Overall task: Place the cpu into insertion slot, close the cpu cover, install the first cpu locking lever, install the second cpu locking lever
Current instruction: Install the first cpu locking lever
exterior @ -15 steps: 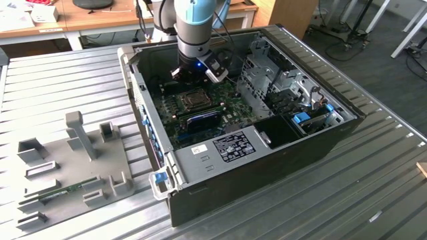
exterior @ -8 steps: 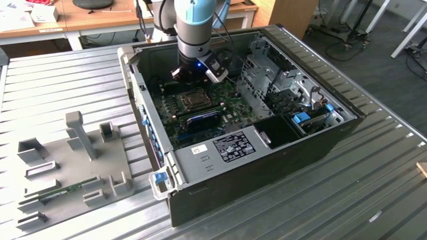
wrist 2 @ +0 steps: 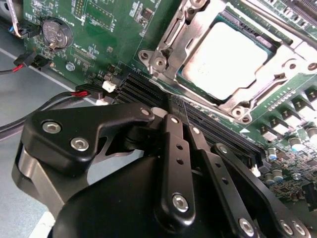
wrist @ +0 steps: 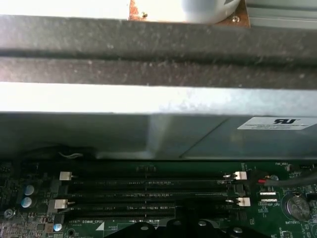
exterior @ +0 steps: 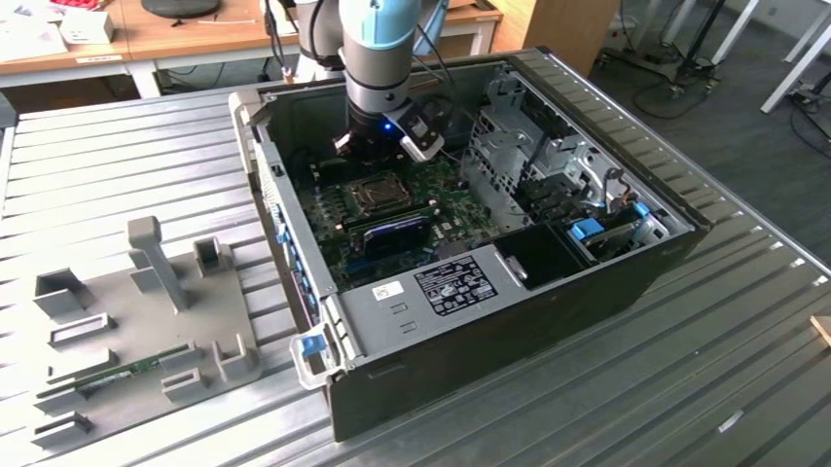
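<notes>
cpu cover (wrist 2: 195,22) cut off at the picture's edge, cpu (wrist 2: 228,59) top washed white by glare

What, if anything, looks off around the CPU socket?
Nothing stands out. The cpu lies flat and square, with the cover down around its edges and no bent or loose parts that I can see. The gripper hangs over the memory slots beside it.
</notes>
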Available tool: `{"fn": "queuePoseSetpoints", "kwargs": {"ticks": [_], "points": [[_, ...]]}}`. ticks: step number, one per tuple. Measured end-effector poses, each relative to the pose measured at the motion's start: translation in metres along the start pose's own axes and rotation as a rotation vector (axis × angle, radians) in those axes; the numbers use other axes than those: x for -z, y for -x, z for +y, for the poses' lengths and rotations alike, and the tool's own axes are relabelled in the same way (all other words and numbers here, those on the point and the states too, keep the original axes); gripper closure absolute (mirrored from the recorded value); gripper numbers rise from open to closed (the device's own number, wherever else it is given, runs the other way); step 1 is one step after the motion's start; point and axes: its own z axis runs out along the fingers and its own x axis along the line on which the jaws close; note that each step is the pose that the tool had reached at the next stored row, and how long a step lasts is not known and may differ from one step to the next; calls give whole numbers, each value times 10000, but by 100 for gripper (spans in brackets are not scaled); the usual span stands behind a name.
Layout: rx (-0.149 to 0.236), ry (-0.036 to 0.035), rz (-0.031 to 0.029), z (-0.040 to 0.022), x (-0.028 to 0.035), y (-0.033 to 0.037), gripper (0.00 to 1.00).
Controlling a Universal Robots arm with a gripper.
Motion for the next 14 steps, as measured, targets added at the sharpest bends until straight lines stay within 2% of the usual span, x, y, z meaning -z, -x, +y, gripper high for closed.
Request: {"fn": "queuePoseSetpoints", "kwargs": {"ticks": [7, 14], "points": [[6, -47, 2, -4, -12, -2, 89], [7, -52, 1, -7, -24, -4, 89]]}}
